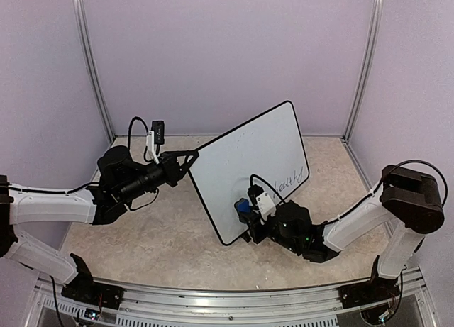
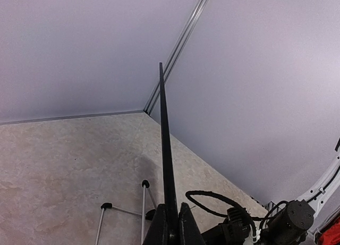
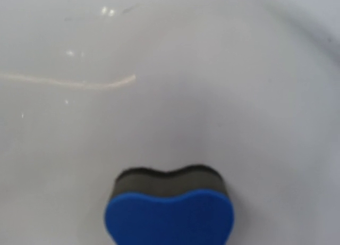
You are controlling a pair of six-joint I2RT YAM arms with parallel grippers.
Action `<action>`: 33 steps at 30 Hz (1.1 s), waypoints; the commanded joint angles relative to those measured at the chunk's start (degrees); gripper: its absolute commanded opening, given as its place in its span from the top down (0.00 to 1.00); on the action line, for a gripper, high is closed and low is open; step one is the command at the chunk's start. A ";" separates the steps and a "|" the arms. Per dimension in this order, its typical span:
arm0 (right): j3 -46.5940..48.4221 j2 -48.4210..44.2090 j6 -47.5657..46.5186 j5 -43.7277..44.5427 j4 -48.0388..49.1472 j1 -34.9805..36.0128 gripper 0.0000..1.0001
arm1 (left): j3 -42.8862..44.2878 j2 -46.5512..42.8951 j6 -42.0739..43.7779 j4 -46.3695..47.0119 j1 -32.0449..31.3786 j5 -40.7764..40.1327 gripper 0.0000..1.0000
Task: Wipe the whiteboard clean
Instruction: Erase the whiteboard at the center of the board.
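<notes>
The whiteboard (image 1: 241, 160) stands tilted on edge over the beige table, with dark handwriting (image 1: 289, 184) near its right end. My left gripper (image 1: 190, 159) is shut on the board's left rim. In the left wrist view the black rim (image 2: 166, 149) runs up edge-on from between the fingers of that gripper (image 2: 175, 207). My right gripper (image 1: 250, 215) is shut on the black-and-blue eraser (image 1: 244, 208) and presses it against the board's lower part. In the right wrist view the eraser (image 3: 170, 210) rests its dark felt on the white surface (image 3: 202, 85); the fingers are hidden.
Wire stand legs with black feet (image 2: 144, 184) hang behind the board. A faint pale streak (image 3: 79, 83) crosses the glossy surface. Purple walls and metal posts (image 1: 91, 64) enclose the table (image 1: 156, 235). The right arm's black cable (image 2: 223, 200) loops close to the board.
</notes>
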 commanded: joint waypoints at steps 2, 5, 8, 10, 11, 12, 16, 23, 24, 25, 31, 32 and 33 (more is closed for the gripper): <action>0.15 3.28 -2.89 -0.26 0.73 1.10 0.77 | -2.30 1.31 2.25 -6.73 -2.42 9.58 1.00; 2.64 4.97 -5.76 -0.48 0.10 4.03 0.77 | -2.22 1.63 2.22 -6.63 -2.38 9.57 1.00; 2.99 5.30 -5.29 0.73 0.24 4.13 0.77 | -2.08 1.80 2.22 -6.62 -2.33 9.75 1.00; 2.99 4.93 -4.19 2.15 -1.08 3.23 0.76 | -2.12 1.93 2.24 -6.69 -2.33 9.77 1.00; 3.09 4.65 -3.44 2.41 -2.47 2.34 0.76 | -2.13 1.90 2.24 -6.71 -2.29 9.70 1.00; 2.91 4.33 -2.59 2.48 -3.33 1.08 0.76 | -2.13 1.90 2.25 -6.71 -2.27 9.68 1.00; 1.41 1.78 1.10 3.46 -6.97 -3.42 0.77 | -2.06 1.89 2.25 -6.64 -2.24 9.77 1.00; -2.08 -3.75 2.54 3.34 -8.05 -8.44 0.77 | -2.04 2.11 2.25 -6.64 -2.25 9.85 1.00; -2.28 -4.34 2.49 3.37 -8.34 -8.87 0.77 | -2.04 2.15 2.20 -6.62 -2.24 9.92 1.00; -2.34 -4.79 2.40 3.28 -8.62 -9.27 0.77 | -2.04 2.16 2.16 -6.55 -2.24 9.86 1.00; -4.07 -8.34 0.09 1.96 -6.26 -10.27 0.77 | -2.04 2.36 2.09 -6.45 -2.24 9.95 1.00; -5.50 -10.19 -0.64 -0.02 -3.23 -10.34 0.76 | -2.04 2.34 2.15 -6.51 -2.24 10.01 1.00; -8.00 -12.38 -1.66 -3.80 1.03 -10.44 0.76 | -2.04 2.34 2.16 -6.58 -2.20 9.95 1.00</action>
